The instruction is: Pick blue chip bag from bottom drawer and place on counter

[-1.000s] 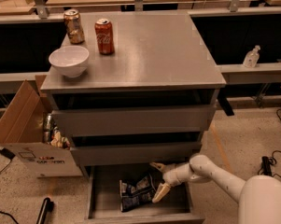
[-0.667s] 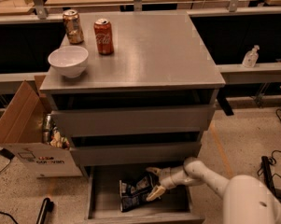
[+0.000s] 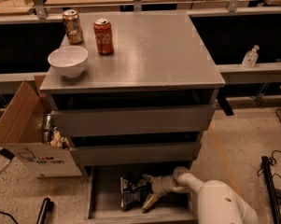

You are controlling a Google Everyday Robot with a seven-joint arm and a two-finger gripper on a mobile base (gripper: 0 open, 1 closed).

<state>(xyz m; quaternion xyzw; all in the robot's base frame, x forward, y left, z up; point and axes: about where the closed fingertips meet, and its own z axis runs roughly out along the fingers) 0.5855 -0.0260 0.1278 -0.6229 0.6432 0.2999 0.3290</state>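
The blue chip bag (image 3: 130,193) lies crumpled in the open bottom drawer (image 3: 97,197), slightly left of its middle. My gripper (image 3: 147,190) reaches into the drawer from the right on a white arm (image 3: 214,199). Its fingers are spread, one above and one below the bag's right end, close to or touching the foil. The bag still rests on the drawer floor. The counter (image 3: 154,55) is the grey top of the cabinet above.
On the counter's left side stand a white bowl (image 3: 68,61), a red soda can (image 3: 103,36) and a gold can (image 3: 73,26). An open cardboard box (image 3: 23,125) sits left of the cabinet. The two upper drawers are slightly ajar. A small bottle (image 3: 250,57) stands on the right ledge.
My gripper has moved down, from beside the bag to straddling its right end. The bag has not visibly moved.
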